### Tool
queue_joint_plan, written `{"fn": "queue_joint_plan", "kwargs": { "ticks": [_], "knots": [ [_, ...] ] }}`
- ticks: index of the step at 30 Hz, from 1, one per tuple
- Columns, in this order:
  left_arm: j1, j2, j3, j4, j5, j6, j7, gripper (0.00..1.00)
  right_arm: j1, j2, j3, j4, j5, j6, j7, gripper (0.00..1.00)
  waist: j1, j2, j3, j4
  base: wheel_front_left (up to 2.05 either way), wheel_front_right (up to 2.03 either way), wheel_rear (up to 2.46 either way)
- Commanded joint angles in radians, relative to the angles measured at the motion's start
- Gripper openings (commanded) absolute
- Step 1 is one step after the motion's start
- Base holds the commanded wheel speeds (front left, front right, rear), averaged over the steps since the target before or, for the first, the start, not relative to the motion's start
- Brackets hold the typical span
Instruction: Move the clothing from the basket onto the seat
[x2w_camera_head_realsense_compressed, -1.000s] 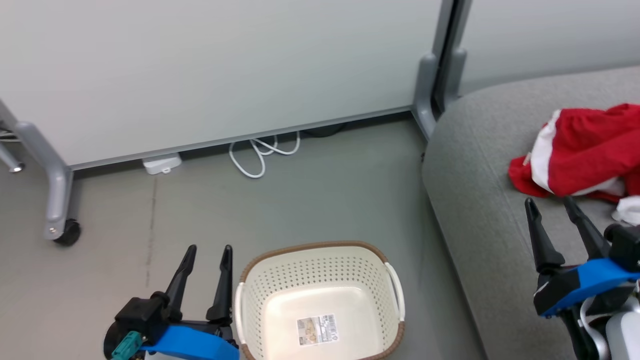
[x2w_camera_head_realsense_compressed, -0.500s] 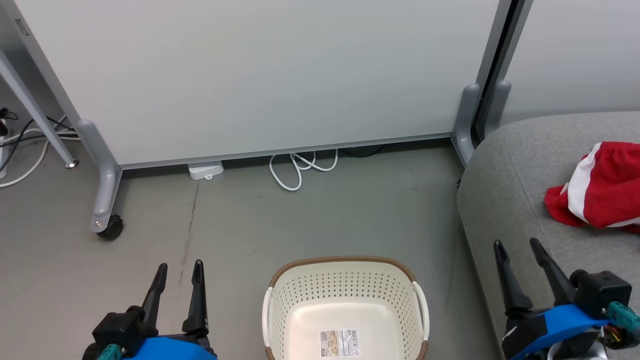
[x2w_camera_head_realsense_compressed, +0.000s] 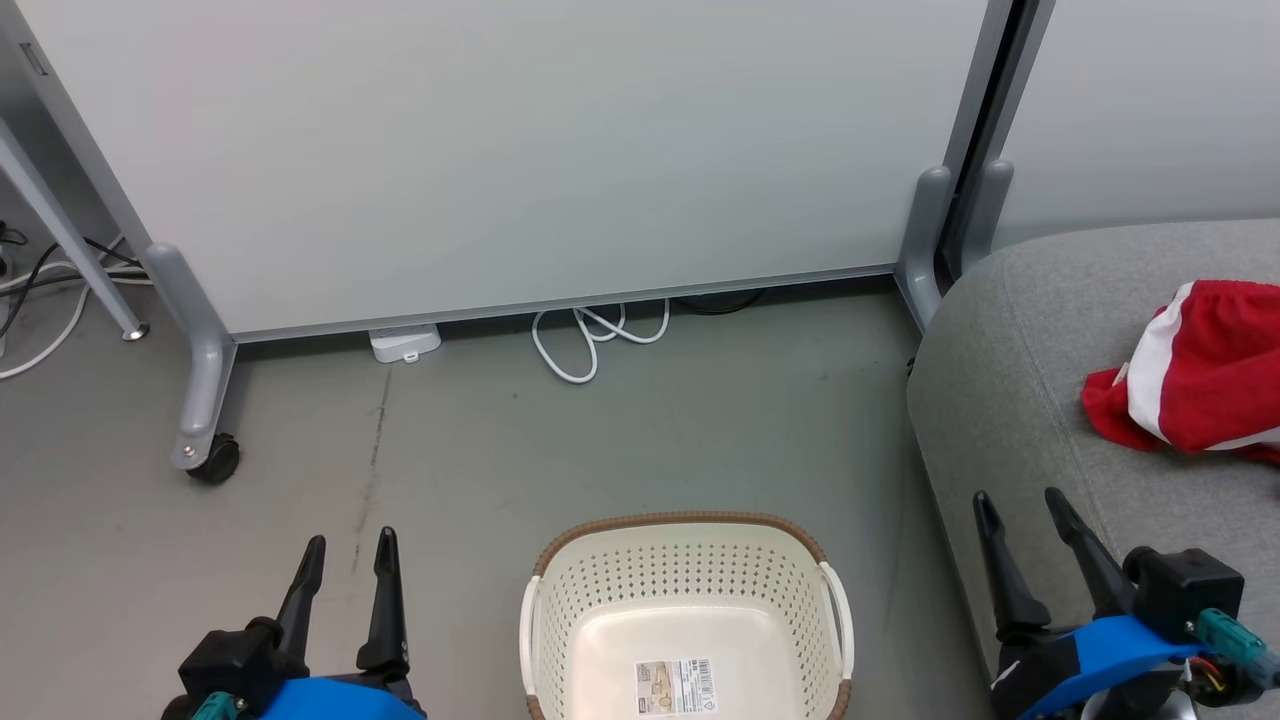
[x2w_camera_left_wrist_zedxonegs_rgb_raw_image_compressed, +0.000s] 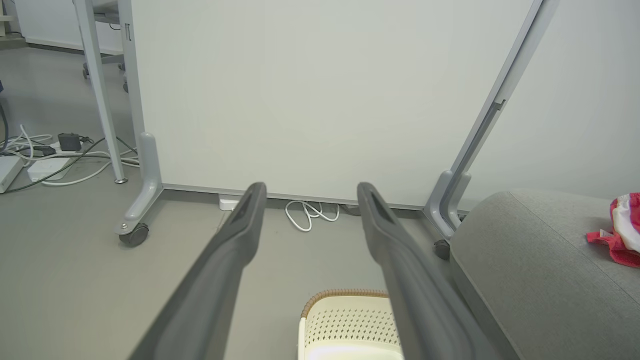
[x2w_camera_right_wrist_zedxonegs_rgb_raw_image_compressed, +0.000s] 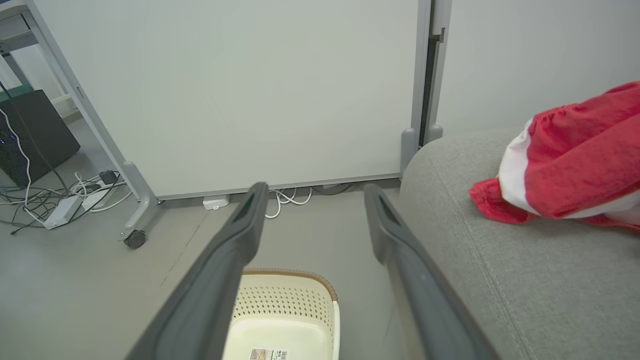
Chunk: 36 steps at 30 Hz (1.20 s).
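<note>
So the clothing (x2w_camera_head_realsense_compressed: 1200, 375) is on the seat (x2w_camera_head_realsense_compressed: 1010, 420). It's a red bunch with a white stripe, cut off by the right edge of my head view, so I can't tell how many pieces that is. The basket (x2w_camera_head_realsense_compressed: 685, 523) sits on the floor (x2w_camera_head_realsense_compressed: 600, 450) just left of the seat, not touching it, showing its bare bottom and a sticker (x2w_camera_head_realsense_compressed: 675, 686). My left pincer (x2w_camera_head_realsense_compressed: 351, 537) hangs over the floor left of the basket, fingers apart, gripping nothing. My right pincer (x2w_camera_head_realsense_compressed: 1017, 495) is over the seat's front corner, near the clothing but not touching it, also spread and gripping nothing. Behind it all there's a white panel (x2w_camera_head_realsense_compressed: 500, 150) with a white cable (x2w_camera_head_realsense_compressed: 590, 345) coiled at its base.
</note>
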Motion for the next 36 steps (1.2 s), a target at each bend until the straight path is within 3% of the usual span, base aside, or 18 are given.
{"fn": "queue_joint_plan", "kwargs": {
  "ticks": [1,17,18,26,36],
  "knots": [
    [0.005,0.002,-0.005,0.0,0.002,-0.002,-0.003,1.0,0.007,0.005,0.002,0.002,-0.003,0.0,-0.005,1.0,0.0,-0.0001,0.0,0.0,0.0,0.0,0.0],
    [-0.006,0.0,-0.023,0.014,0.001,-0.002,-0.003,1.0,0.002,0.01,0.019,0.011,0.022,0.0,-0.004,1.0,0.0,-0.0001,-0.001,0.001,0.0,0.0,0.0],
    [0.0,-0.002,-0.023,0.015,0.002,0.0,0.0,0.0,0.0,0.007,0.019,0.012,0.02,0.0,0.0,0.0,0.0,-0.0001,-0.001,0.001,0.0,0.0,0.0],
    [0.036,-0.013,-0.023,0.076,-0.016,0.0,0.01,0.0,0.019,0.009,0.018,0.083,0.035,0.0,0.005,0.0,0.0,-0.0001,-0.001,0.001,0.0,0.0,0.0],
    [0.015,-0.018,0.007,0.055,-0.186,0.0,0.059,0.0,0.002,0.01,0.004,0.086,0.223,0.0,0.029,0.0,0.0,-0.0001,0.0,-0.001,0.0,0.0,0.0]
  ]
}}
